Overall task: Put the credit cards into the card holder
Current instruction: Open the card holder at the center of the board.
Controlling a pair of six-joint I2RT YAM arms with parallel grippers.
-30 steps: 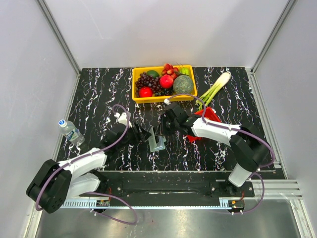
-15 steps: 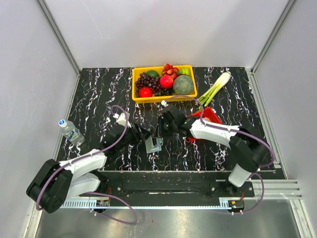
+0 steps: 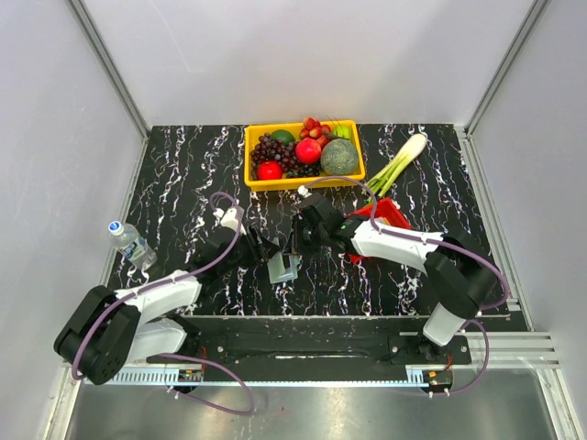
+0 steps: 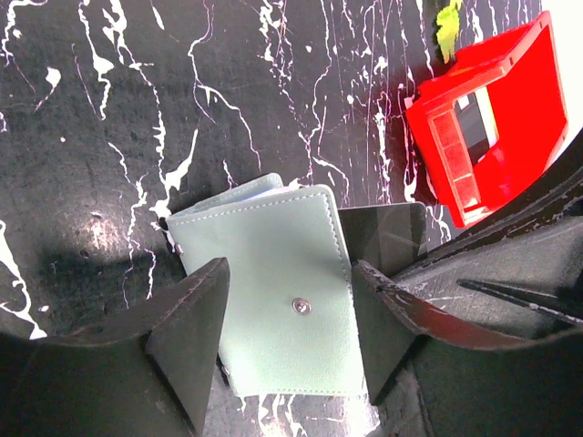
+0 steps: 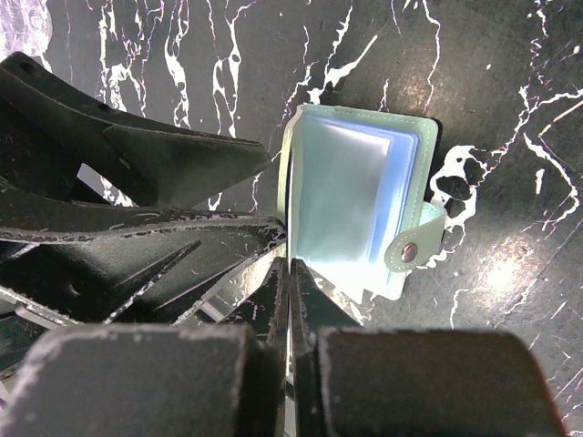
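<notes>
The grey-green card holder [image 3: 284,267] lies open on the black marbled table between the two arms. In the left wrist view its outer cover [image 4: 264,273] with a small snap sits between my left gripper's fingers [image 4: 193,337], which do not yet press on its two side edges. My left gripper [image 3: 272,252] is closing on it. My right gripper [image 5: 290,270] is shut on a thin dark credit card [image 4: 387,235], seen edge-on at the holder's inner pockets [image 5: 351,200]. Another credit card [image 4: 474,123] lies inside the red basket [image 4: 483,173].
A yellow tray of fruit [image 3: 304,156] stands at the back, with a leek [image 3: 399,163] to its right. The red basket [image 3: 385,220] sits under the right arm. A water bottle [image 3: 131,243] lies at the left edge.
The card holder and the right gripper have shifted slightly left. The left jaws have narrowed around the holder. The right gripper has stayed shut.
</notes>
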